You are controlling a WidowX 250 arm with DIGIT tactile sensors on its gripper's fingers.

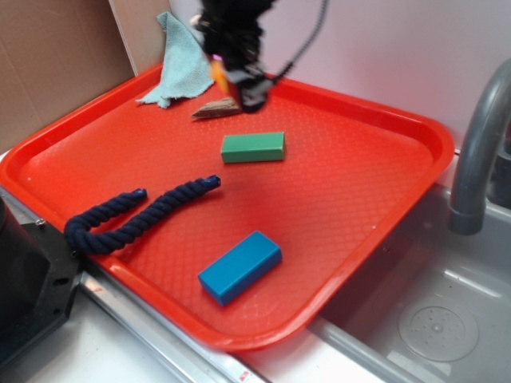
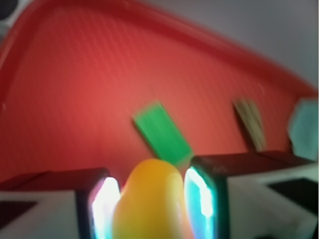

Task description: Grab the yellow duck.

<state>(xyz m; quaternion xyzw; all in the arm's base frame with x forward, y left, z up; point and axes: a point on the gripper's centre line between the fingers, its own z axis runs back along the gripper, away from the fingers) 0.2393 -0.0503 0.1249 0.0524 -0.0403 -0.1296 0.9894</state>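
The duck (image 2: 149, 201) sits pinched between the two pads of the end effector (image 2: 149, 199), which the wrist view shows pressing against its yellow sides left and right. In the exterior view the end effector (image 1: 231, 80) hangs over the far part of the red tray (image 1: 383, 207), and only a narrow strip of yellow-orange, the duck (image 1: 219, 76), shows between its dark fingers. It looks lifted clear of the tray floor, though blur makes the gap hard to judge. So the grab itself appears done: the duck is in hand, off the tray, and what is left, at most, is to keep the hold secure. The other things lie untouched on the tray: a green block (image 1: 253, 148) just in front of the end effector, a blue block (image 1: 239, 266) near the front rim, a dark blue rope (image 1: 136, 215) curled at the left, a brown wedge (image 1: 217, 109) and a pale teal cloth (image 1: 180, 68) at the back. In the wrist view the green block (image 2: 162, 132) lies below, beyond the duck. A grey faucet (image 1: 479, 144) and sink (image 1: 431, 311) stand to the right of the tray.
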